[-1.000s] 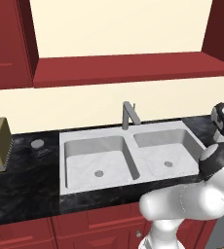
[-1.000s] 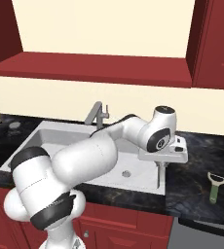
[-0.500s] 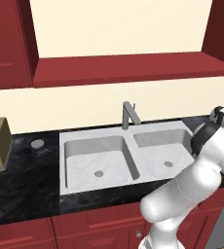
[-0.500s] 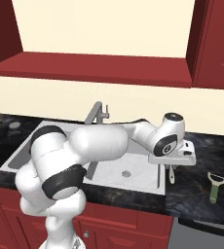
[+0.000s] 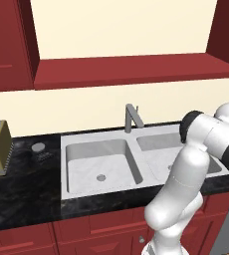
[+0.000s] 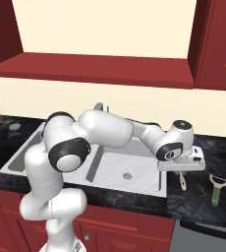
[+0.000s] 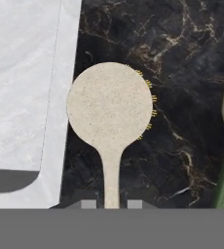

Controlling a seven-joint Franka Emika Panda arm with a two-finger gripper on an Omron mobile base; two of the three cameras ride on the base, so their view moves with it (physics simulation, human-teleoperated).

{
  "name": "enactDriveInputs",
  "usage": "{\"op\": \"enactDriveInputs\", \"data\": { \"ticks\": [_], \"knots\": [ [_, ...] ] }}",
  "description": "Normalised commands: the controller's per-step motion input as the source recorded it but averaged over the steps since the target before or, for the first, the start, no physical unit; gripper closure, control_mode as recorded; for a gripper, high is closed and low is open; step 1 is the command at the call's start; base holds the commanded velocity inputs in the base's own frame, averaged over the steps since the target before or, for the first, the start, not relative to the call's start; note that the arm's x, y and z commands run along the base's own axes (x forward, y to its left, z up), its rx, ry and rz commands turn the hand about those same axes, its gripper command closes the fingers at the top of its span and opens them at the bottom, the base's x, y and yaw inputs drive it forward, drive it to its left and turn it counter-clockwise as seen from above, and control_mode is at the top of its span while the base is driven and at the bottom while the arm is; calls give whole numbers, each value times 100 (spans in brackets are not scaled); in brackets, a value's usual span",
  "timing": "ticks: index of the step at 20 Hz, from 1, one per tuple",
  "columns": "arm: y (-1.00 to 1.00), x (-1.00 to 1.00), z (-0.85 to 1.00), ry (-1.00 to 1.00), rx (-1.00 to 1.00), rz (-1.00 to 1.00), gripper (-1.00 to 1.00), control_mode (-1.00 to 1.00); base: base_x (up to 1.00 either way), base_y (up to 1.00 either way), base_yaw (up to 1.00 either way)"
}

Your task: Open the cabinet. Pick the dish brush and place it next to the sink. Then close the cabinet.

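Cabinet [image 5: 131, 69] open; dish brush [image 7: 110, 112] low over the counter [image 7: 182, 58] beside the sink [image 7: 26, 82]. Fingers [image 7: 111, 204] pinch its handle, head ahead of them. Release and closing remain.

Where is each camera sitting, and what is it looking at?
Left base view: behind the arm's left, facing the pale double-basin sink and open dark-red wall cabinet; white arm at lower right.
Right base view: behind its right, same sink; the arm reaches to the gripper.
Hand view: looks down the gripper at the tan round-headed dish brush over black marble counter; finger tips at bottom.
Both base views share sink and cabinet.
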Motion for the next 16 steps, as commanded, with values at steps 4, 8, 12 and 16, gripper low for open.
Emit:
{"op": "enactDriveInputs", "data": {
  "ticks": [4, 8, 12, 16],
  "knots": [
    [-6, 0, -10, 0, 0, 3, 100, -100, 0, 0, 0],
    [0, 0, -29, 0, 0, 0, 100, -100, 0, 0, 0],
    [0, 0, -32, 0, 0, 0, 100, -100, 0, 0, 0],
    [-1, 0, -8, 0, 1, 2, 100, -100, 0, 0, 0]
  ]
}}
